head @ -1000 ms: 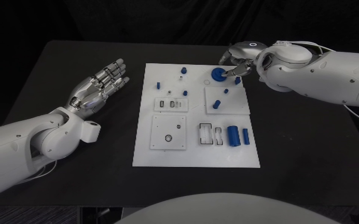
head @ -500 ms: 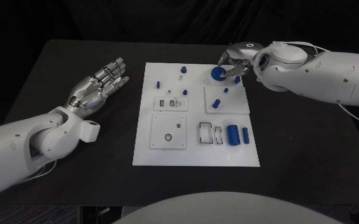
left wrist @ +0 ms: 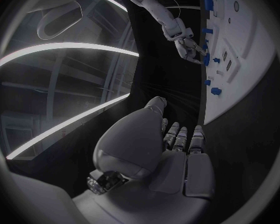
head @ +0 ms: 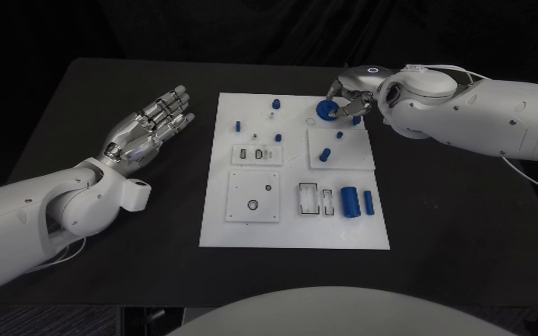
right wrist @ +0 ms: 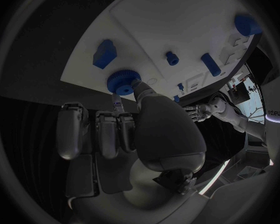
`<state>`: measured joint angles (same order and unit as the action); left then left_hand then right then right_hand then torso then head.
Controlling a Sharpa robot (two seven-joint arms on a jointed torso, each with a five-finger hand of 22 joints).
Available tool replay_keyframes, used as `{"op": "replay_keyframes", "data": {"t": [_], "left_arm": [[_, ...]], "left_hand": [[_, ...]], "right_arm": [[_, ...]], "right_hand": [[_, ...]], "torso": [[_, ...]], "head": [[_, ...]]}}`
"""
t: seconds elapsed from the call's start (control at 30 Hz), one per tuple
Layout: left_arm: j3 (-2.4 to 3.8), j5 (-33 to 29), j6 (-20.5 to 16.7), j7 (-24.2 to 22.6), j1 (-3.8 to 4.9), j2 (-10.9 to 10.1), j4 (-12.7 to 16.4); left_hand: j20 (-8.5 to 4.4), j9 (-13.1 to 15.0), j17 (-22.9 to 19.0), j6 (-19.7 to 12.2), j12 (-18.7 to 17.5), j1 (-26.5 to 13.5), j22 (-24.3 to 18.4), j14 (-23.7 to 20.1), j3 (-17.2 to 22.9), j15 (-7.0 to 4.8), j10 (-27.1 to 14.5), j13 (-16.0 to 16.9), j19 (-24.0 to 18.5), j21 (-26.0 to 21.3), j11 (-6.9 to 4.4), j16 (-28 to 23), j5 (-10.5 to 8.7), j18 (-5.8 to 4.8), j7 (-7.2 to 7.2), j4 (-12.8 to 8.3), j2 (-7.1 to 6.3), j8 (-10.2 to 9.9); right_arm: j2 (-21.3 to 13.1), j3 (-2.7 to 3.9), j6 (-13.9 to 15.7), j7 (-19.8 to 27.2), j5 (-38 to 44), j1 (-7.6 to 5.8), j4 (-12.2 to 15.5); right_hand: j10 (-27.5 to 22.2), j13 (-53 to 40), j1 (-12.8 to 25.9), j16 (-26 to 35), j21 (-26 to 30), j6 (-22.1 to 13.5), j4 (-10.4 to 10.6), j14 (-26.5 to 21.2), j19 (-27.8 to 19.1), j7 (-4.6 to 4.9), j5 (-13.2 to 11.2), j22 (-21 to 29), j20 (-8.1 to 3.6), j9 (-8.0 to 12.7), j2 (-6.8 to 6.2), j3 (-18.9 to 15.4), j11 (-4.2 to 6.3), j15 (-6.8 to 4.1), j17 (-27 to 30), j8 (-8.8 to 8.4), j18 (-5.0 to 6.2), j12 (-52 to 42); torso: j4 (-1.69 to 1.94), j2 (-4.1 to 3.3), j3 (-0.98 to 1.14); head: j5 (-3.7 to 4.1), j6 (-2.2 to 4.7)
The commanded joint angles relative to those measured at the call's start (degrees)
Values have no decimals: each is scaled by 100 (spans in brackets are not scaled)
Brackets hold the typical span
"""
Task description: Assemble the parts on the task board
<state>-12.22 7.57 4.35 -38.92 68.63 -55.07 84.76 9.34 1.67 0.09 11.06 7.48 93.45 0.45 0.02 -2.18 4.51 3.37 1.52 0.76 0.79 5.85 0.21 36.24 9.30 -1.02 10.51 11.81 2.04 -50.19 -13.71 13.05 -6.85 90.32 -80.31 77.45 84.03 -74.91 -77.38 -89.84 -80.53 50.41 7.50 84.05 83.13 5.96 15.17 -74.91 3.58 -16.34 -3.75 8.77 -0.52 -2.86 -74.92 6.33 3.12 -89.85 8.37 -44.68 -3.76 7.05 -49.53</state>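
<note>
Left hand just hovers at a tilt, fingers spread, holding nothing. Right hand is curled at the far end, apparently pinching something, hard to tell.

Task board mid-table, left hand beside it, right hand over far edge
</note>
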Motion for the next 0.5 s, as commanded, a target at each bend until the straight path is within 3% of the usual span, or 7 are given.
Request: {"op": "replay_keyframes", "data": {"t": [0.03, 0.13, 0.2, 0.37, 0.5], "left_arm": [[4, -24, 101, -836, 4, 12, 1], [4, -24, 107, -832, 4, 11, -5], [4, -24, 110, -830, 4, 11, -8], [4, -24, 114, -827, 3, 11, -15], [4, -24, 116, -825, 3, 16, -25]], "left_hand": [[44, -3, -9, -26, -38, -47, 0, -1, 43, 59, -12, -8, 7, -13, 43, -20, -10, -49, 7, 5, -2, -17], [44, -3, -9, -26, -38, -47, 0, -1, 43, 59, -12, -8, 7, -13, 43, -20, -10, -49, 7, 5, -2, -17], [44, -3, -9, -26, -38, -47, 0, -1, 43, 59, -12, -8, 7, -13, 43, -20, -10, -49, 7, 5, -2, -17], [44, -3, -9, -26, -38, -47, 0, -1, 43, 59, -12, -8, 7, -13, 43, -20, -10, -49, 7, 5, -2, -17], [44, -3, -9, -26, -38, -47, 0, -1, 43, 59, -12, -8, 7, -13, 43, -20, -10, -49, 7, 5, -2, -17]], "right_arm": [[15, -26, -123, -49, 14, 66, -22], [19, -26, -83, -16, 14, 74, -31], [19, -26, -34, 11, 14, 77, -34], [-3, -25, 154, 90, 14, 80, -9], [-59, -22, 336, 124, 46, 71, 93]], "right_hand": [[597, -1509, -86, -16, 33, 69, -52, 595, -18, 5, 153, -816, 5, -78, -3, 15, -25, 10, -1508, 57, -21, -15], [597, -1509, -116, -16, 39, 138, -108, 595, -16, -2, 450, -825, 0, -186, 10, 73, -19, 6, -1508, 103, -21, -15], [597, -1509, -150, -16, 49, 266, -174, 595, -17, -28, 805, -830, -12, -313, 13, 136, 2, -9, -1508, 215, -19, -15], [597, -1509, -152, -16, 57, 408, -238, 595, -16, -62, 1039, -840, -32, -494, 15, 192, 29, -33, -1508, 387, -19, -15], [597, -1509, -138, -16, 41, 562, -290, 595, 3, -86, 1391, -864, -47, -684, -4, 251, 33, -36, -1508, 574, -25, -15]], "torso": [[1, 2, 2], [1, 2, 2], [2, 2, 1], [3, 3, 2], [3, 5, 2]], "head": [[-1, -10], [-2, -15], [-3, -16], [-3, -9], [-23, 5]]}}
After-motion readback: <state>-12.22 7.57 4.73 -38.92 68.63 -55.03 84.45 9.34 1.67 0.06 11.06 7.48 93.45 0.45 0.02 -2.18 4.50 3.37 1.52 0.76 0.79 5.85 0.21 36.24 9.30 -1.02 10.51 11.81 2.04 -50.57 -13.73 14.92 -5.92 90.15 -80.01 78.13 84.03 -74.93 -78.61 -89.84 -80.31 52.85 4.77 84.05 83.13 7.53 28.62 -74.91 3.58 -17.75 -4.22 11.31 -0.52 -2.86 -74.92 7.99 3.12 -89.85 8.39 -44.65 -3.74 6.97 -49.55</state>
